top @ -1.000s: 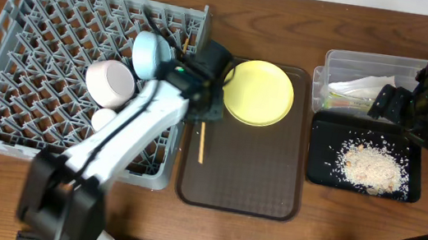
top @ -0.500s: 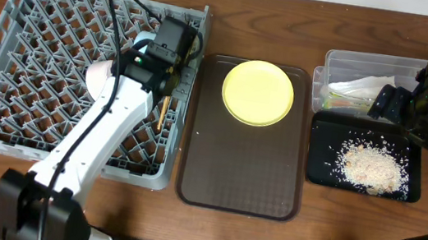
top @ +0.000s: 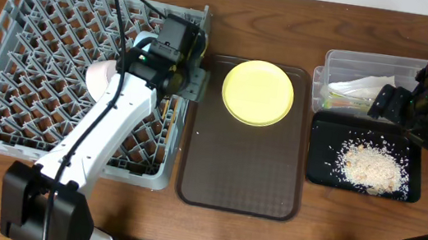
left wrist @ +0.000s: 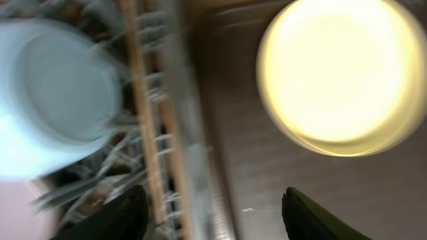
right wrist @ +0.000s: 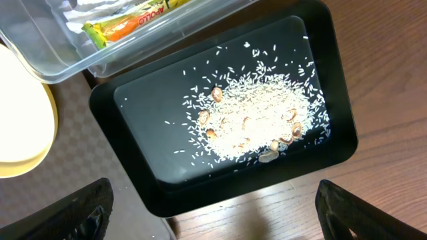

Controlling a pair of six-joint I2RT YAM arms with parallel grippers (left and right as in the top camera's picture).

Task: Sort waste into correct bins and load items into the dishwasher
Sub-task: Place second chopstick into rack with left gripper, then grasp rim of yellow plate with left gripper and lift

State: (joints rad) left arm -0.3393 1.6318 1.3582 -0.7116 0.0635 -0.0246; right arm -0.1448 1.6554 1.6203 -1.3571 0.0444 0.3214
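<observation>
Plate [top: 258,92] lies just right of your left jaws, apart and empty at the rack [top: 43,31] edge; your right jaws, also apart, sit farther off.

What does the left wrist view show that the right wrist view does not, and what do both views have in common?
Only the left wrist view, which is blurred: the light-blue bowl and the chopsticks in the grey dish rack.
Only the right wrist view: the black tray holding the rice crumbs, and the clear tub with the sachet inside.
Both: the yellow plate on the brown serving tray.
</observation>
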